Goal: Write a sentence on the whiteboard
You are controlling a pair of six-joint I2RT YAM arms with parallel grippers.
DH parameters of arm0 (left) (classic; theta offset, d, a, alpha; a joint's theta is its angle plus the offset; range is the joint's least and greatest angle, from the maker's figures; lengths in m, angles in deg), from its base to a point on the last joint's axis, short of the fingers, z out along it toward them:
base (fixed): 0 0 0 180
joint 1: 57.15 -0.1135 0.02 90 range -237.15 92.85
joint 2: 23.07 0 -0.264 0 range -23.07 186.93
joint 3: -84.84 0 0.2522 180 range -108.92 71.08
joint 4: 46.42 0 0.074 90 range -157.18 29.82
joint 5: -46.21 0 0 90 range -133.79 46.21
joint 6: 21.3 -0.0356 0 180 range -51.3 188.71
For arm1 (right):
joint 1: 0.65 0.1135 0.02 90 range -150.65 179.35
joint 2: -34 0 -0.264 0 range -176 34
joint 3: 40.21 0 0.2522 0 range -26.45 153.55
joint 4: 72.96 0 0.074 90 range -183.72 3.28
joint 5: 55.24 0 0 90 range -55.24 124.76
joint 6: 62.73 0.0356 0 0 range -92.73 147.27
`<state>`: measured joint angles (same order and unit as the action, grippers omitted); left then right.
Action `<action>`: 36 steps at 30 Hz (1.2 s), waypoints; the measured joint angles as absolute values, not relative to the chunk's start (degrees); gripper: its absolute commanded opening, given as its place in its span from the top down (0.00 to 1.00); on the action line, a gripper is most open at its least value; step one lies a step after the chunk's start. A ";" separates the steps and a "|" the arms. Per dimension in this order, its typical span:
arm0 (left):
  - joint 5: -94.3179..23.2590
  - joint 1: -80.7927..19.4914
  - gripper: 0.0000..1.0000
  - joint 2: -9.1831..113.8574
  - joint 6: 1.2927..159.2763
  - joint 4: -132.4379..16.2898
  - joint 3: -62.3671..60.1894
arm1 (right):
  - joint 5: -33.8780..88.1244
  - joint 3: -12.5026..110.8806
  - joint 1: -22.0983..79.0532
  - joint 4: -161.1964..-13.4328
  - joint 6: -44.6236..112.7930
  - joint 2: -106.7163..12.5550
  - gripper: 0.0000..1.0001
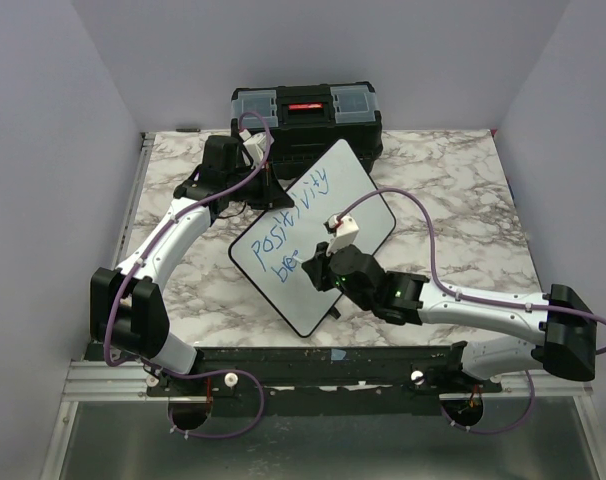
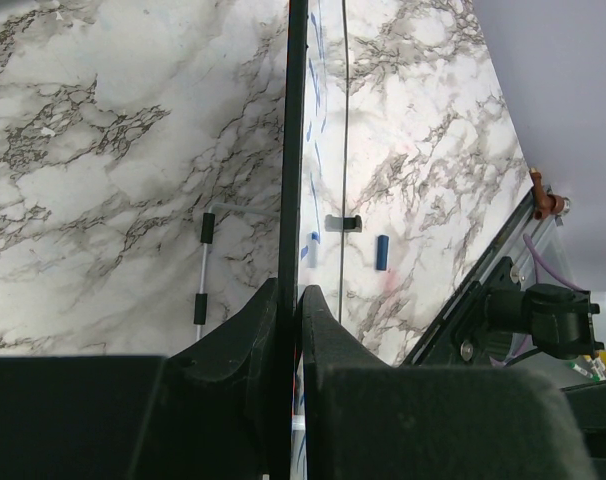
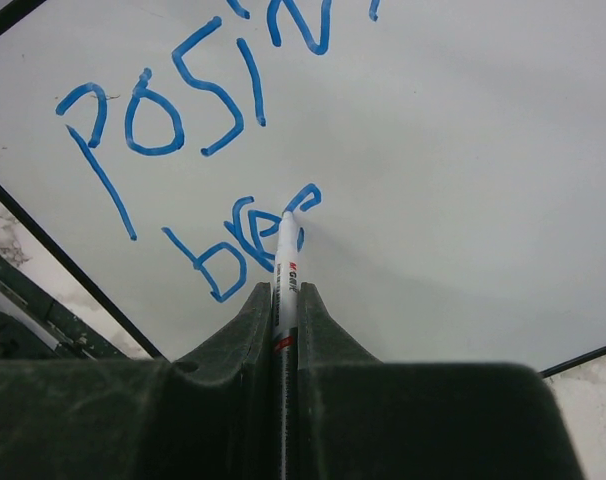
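The whiteboard (image 1: 358, 195) stands tilted on the marble table, its black frame seen edge-on in the left wrist view (image 2: 294, 140). My left gripper (image 1: 266, 190) is shut on the frame at the board's far left edge (image 2: 288, 300). The sentence (image 1: 295, 212) in blue reads "positivity" with "be" and an unfinished letter below it (image 3: 173, 110). My right gripper (image 1: 320, 268) is shut on a white marker (image 3: 286, 262), whose tip touches the board (image 3: 463, 200) at the last letter of the lower line. The jaws (image 3: 286, 300) press both sides of the marker barrel.
A black toolbox (image 1: 306, 110) stands behind the board at the table's far edge. Marble table (image 1: 453, 200) extends to the right. A small blue piece (image 2: 381, 252) and a thin white rod with black sleeves (image 2: 201, 270) lie on the table near the board.
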<state>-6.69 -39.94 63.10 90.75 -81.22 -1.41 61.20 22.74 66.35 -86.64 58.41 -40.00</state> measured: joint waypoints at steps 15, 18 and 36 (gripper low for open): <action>-6.69 -39.94 1.00 63.10 90.64 -81.19 -1.41 | 65.48 23.07 66.53 -90.71 60.66 -40.04 0.99; -6.71 -39.94 1.00 63.10 90.64 -81.17 -1.41 | 67.01 24.08 66.53 -92.61 60.42 -40.59 0.99; -6.69 -39.83 1.00 63.10 91.05 -81.00 -1.41 | 71.71 27.49 64.45 -92.33 54.71 -40.19 0.99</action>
